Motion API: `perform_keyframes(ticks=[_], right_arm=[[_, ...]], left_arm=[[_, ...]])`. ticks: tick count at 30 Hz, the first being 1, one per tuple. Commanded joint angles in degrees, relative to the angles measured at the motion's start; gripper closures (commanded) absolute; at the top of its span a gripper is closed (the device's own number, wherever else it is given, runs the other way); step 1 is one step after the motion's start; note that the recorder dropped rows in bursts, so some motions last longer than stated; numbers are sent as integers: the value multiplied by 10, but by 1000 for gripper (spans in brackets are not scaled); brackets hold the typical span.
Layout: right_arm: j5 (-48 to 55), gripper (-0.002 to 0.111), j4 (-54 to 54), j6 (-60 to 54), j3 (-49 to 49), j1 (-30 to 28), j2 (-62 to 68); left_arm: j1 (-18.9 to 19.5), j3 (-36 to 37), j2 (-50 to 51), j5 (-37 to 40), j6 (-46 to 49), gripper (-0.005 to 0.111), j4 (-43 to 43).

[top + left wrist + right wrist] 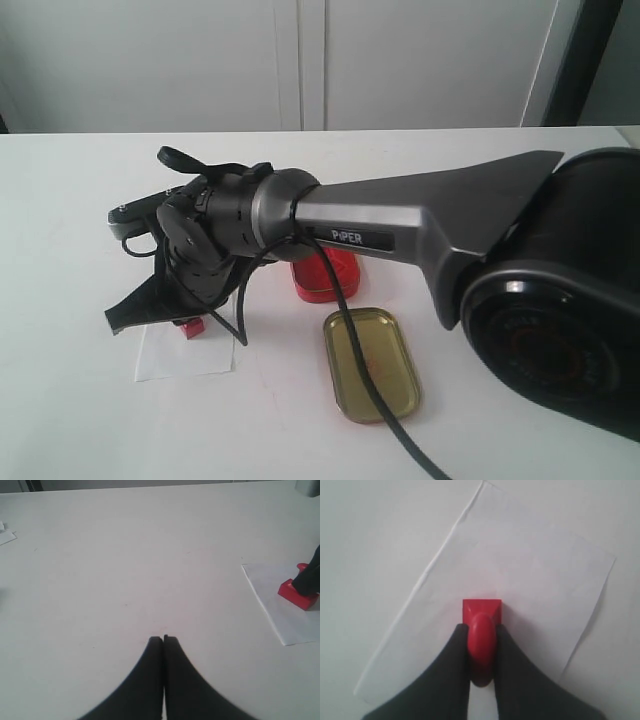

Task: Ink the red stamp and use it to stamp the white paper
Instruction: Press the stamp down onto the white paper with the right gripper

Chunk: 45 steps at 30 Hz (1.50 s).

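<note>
The red stamp (481, 611) stands with its square base down on the white paper (530, 570). My right gripper (481, 628) is shut on the stamp's rounded knob, one dark finger on each side. In the exterior view the right arm reaches across to the left, and the stamp (193, 327) shows just under its fingers on the paper (185, 357). The left wrist view shows stamp (296, 593) and paper (277, 607) off to one side. My left gripper (163, 639) is shut, empty, over bare table, well apart from the paper.
An open tin of red ink (326, 276) lies behind the right arm's forearm. Its gold lid (371, 362) lies on the table nearer the front, with the arm's black cable (385, 410) running over it. A white scrap (5, 534) sits at the table's far side.
</note>
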Motion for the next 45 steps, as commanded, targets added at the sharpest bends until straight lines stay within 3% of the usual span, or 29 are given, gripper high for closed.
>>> perform_keyframes(ticks=[1,11,45], right_arm=[[45,108,-1,0,15,0,48],[98,108,-1,-15,15,0,82],[109,108,11,-16,15,0,90]], left_arm=[[1,4,-3,-2,0,107,-2],[1,4,-3,-2,0,107,-2],[1,4,-3,-2,0,107,-2]])
